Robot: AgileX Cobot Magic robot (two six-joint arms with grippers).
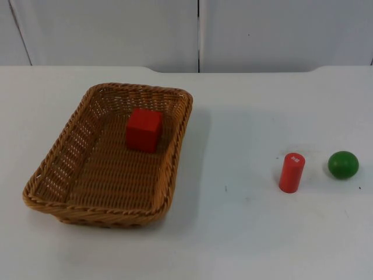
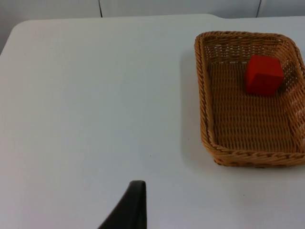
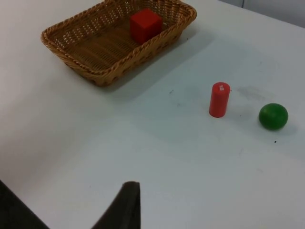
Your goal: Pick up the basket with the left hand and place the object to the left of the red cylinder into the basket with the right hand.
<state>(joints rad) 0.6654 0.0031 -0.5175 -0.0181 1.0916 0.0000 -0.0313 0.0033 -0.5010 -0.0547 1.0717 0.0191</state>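
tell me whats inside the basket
A red cube sits inside the wicker basket, toward its far end. The woven floor directly under the cube is covered.

Your basket and its red cube

You see the woven wicker basket flat on the table, the red cube inside near its far end; the red cylinder stands upright, well apart.

You can read no text anywhere here. The red cylinder, at the right of the top view, carries a small white mark on its top end, but its characters are too small for you to make out.
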